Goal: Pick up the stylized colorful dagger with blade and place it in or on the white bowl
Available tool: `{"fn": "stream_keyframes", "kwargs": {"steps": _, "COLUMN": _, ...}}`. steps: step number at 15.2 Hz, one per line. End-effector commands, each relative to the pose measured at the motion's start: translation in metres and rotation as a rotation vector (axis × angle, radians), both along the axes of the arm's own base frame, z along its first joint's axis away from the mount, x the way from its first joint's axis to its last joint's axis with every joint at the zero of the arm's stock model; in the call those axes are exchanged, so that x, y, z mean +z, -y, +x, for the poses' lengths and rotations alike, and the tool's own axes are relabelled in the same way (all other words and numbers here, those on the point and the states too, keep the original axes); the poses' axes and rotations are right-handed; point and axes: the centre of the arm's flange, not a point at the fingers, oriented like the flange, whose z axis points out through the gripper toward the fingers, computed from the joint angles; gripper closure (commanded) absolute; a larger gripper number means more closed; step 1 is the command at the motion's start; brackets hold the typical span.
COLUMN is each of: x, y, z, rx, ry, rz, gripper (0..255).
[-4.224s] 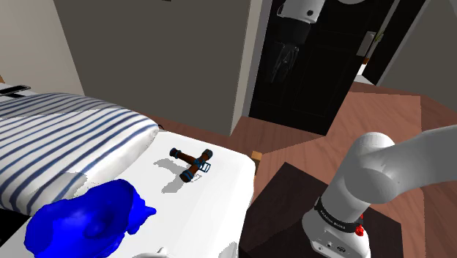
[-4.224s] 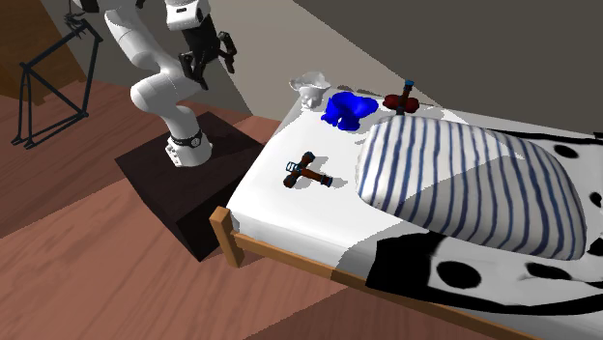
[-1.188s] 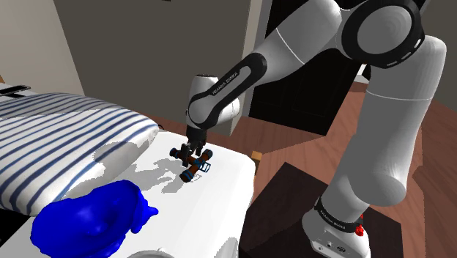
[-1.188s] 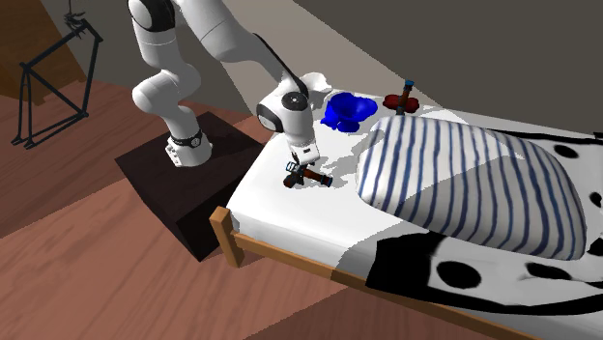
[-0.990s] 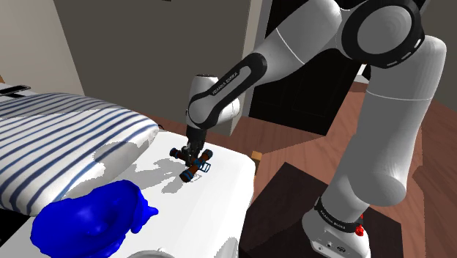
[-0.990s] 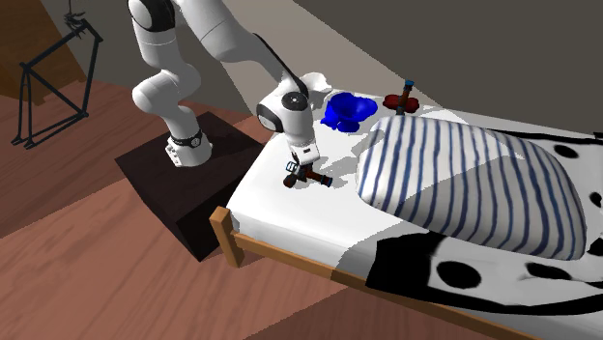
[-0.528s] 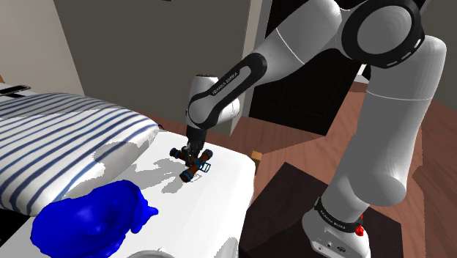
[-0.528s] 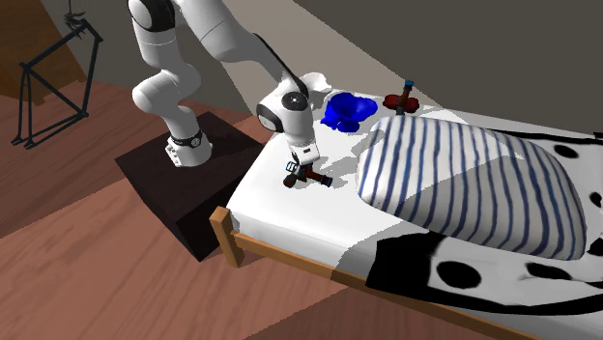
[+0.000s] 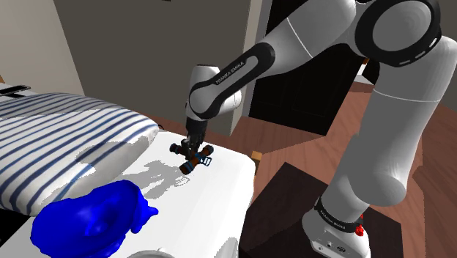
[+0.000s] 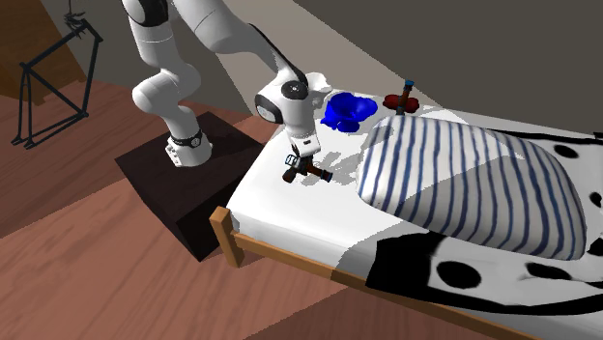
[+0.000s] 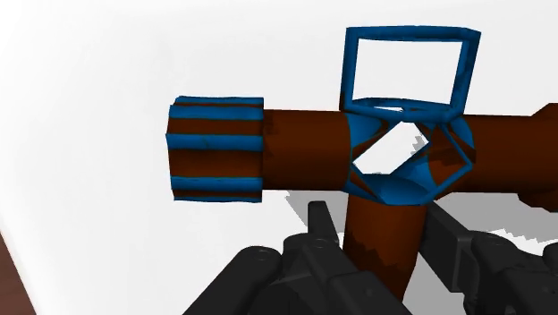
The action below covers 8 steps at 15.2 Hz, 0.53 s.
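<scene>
Dagger (image 11: 304,148) clasped by its brown shaft in the gripper (image 11: 384,242), apparently just clear of the bed (image 9: 220,198). Risk: the narrow hold on a round shaft may let it swivel or drop short of the bowl (image 10: 311,87), which lies beyond the blue object (image 10: 348,108).

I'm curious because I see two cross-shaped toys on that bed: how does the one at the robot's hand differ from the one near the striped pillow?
The dagger is brown with blue bands; the far toy looks dark red with a blue tip. The dagger is clasped in the hand; the far toy sits untouched beside the striped pillow. Both are cross-shaped, over the white bed.
</scene>
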Motion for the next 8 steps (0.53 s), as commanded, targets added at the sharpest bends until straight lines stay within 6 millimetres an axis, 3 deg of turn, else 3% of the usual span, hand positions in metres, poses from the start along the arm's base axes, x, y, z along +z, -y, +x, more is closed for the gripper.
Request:
{"fn": "stream_keyframes", "kwargs": {"steps": 1, "x": 0.009, "y": 0.000, "z": 0.000, "rx": 0.000, "ry": 0.000, "rz": 0.000, "gripper": 255}}
{"fn": "stream_keyframes", "kwargs": {"steps": 8, "x": 0.046, "y": 0.000, "z": 0.000, "rx": 0.000, "ry": 0.000, "rz": 0.000, "gripper": 255}}
